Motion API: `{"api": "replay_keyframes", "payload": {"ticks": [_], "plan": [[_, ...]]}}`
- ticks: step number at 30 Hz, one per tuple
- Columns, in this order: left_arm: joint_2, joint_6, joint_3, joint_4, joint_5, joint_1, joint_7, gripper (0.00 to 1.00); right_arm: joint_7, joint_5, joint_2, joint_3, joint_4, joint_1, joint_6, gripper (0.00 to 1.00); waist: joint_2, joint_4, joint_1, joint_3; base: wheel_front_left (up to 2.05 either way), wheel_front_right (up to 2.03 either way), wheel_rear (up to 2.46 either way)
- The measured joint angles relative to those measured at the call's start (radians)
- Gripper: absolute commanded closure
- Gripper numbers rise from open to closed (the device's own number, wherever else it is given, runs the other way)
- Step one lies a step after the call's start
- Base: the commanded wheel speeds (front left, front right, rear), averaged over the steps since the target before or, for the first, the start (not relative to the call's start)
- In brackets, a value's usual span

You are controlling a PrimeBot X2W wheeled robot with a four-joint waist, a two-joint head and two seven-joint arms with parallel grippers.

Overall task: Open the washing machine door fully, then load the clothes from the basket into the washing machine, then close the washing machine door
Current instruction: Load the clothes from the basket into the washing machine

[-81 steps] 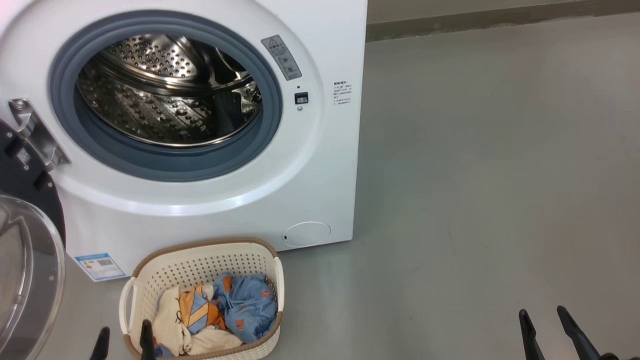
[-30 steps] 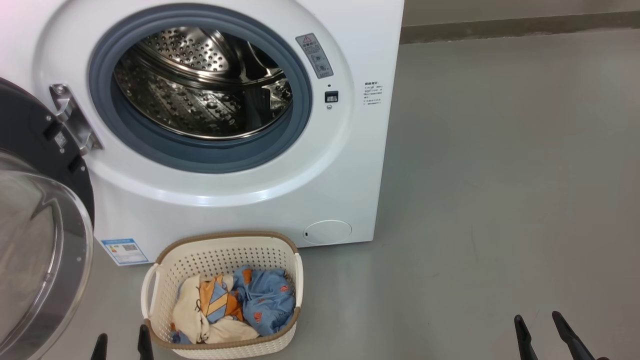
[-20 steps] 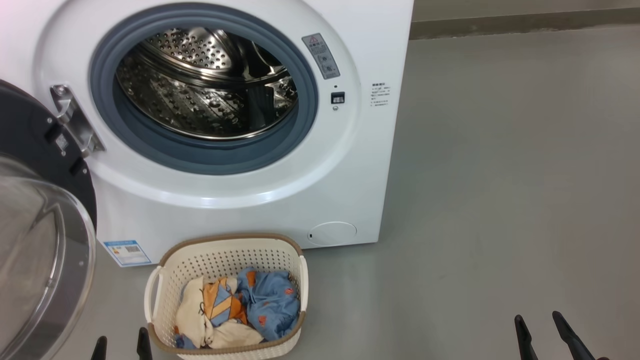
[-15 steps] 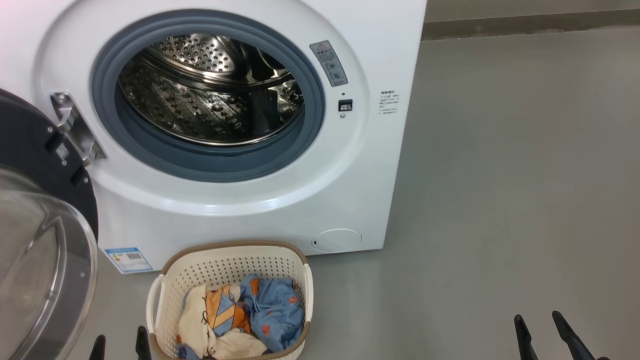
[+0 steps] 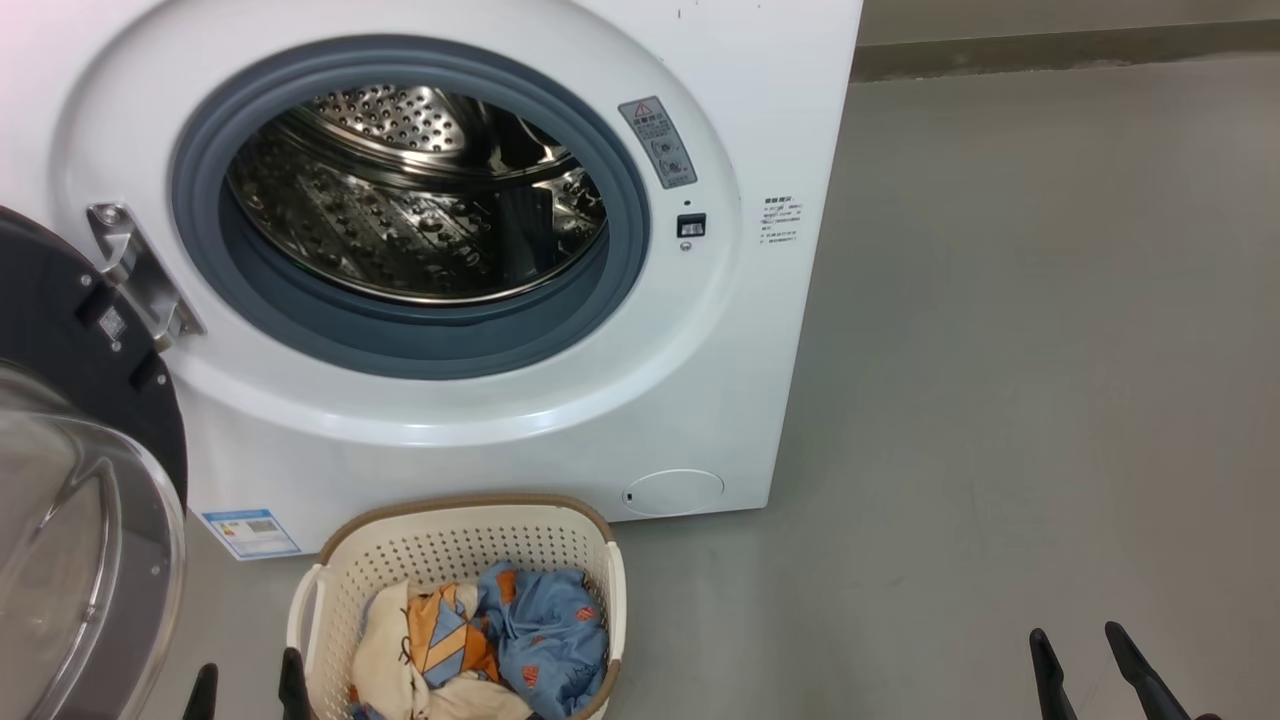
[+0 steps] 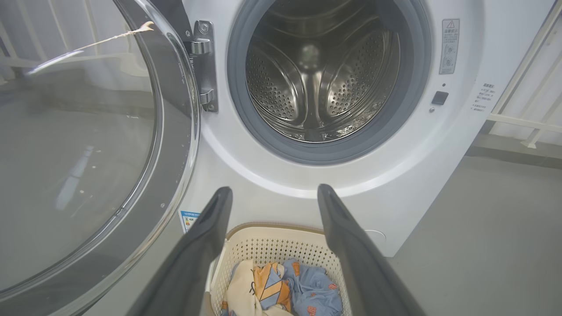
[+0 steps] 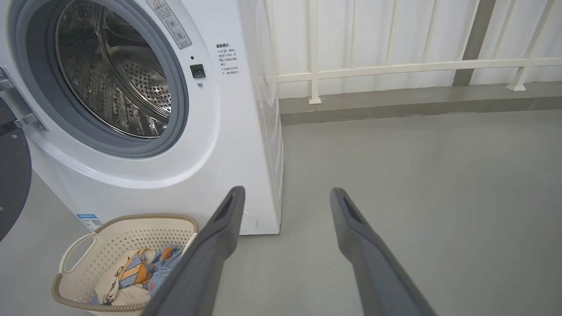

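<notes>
Door [image 5: 70, 500] at the far left of the head view, wide open on a steel hinge [image 5: 135, 275] at the left side of the washer [image 5: 700, 400], clear glass bowl turned toward the camera. Perforated steel drum [image 5: 400, 220] in plain sight through the grey-blue ring [image 5: 400, 350]. Basket [image 5: 450, 545] on the grey floor [image 5: 1000, 350] just in front of the washer, below the ring, between the blue label [image 5: 250, 532] and the round white cap [image 5: 672, 492]. Clothes [image 5: 500, 640] in 1 heap inside the basket: cream piece at the left, orange-and-blue striped piece in the middle, light blue printed piece at the right. Left gripper [image 5: 248, 662] at the lower left edge, 2 dark fingers spread wide and empty, 1 fingertip just beside the basket's left handle, the other nearer the door. In the left wrist view, those 2 fingers apart above the basket, clear of the clothes, aimed at the washer front below the ring. Right gripper [image 5: 1076, 632] at the lower right edge, well apart from basket and washer, fingers likewise spread wide, empty, above bare floor. In the right wrist view, white railing [image 7: 395, 68] against the wall beyond the washer, basket at the lower left, partly behind 1 finger.
</notes>
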Motion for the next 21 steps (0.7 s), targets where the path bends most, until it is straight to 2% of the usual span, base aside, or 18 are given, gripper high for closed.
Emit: {"api": "replay_keyframes", "payload": {"ticks": [15,21], "plan": [[0.000,-0.001,-0.026,-0.010,-0.011,-0.004,0.000,0.00,0.000,0.019,0.010,0.016,0.007,-0.025,0.000,0.00,0.0000,-0.022,0.0000,0.042,0.00,0.00,0.00],[0.000,0.000,-0.068,0.058,-0.001,-0.067,0.000,0.00,0.000,0.035,0.024,0.044,0.015,-0.059,0.000,0.00,0.0000,-0.041,0.0000,0.098,0.00,0.00,0.00]]}}
